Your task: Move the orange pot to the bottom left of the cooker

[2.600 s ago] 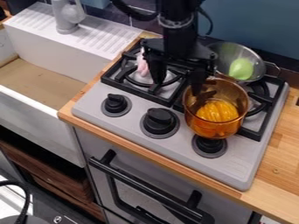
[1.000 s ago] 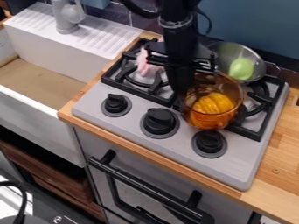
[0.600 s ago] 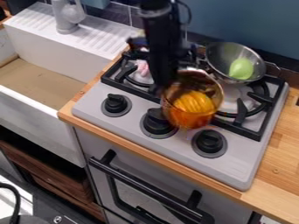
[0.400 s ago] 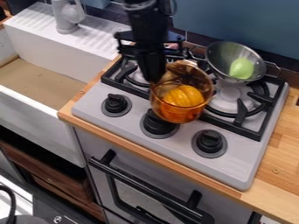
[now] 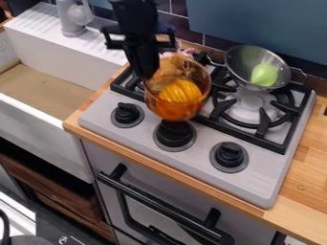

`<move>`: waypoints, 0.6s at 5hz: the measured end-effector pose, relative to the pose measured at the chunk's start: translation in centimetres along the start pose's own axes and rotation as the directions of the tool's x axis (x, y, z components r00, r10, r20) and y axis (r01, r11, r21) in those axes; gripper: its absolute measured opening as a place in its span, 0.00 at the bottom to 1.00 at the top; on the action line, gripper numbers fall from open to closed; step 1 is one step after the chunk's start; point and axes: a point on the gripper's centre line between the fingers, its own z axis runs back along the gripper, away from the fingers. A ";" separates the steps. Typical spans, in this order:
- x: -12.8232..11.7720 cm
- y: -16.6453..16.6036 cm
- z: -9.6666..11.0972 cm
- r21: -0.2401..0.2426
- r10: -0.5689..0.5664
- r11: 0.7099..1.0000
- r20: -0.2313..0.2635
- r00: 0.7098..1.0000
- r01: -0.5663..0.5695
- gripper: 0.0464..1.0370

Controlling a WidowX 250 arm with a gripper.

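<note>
1. Hand (image 5: 150, 75) grips the orange pot (image 5: 171, 109) at its left rim, fingers closed on it.
2. Pot hangs over the left part of the cooker (image 5: 256, 179), just behind the middle knob (image 5: 174, 134).
3. Yellow food (image 5: 180, 90) lies inside.
4. Metal pan (image 5: 241, 60) with a green item (image 5: 264, 75) sits at the back right.

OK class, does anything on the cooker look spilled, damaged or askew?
Nothing looks spilled or damaged. Only the orange pot stands out: held near its rim by the gripper, it seems slightly tilted, with a yellow object inside.
</note>
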 end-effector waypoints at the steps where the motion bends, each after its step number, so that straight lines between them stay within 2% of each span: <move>1: 0.7 1.7 -0.2 -0.004 0.021 1.000 -0.006 1.000 -0.021 0.01; 3: 1.4 3.1 -0.3 0.001 -0.004 1.000 0.017 1.000 0.004 0.01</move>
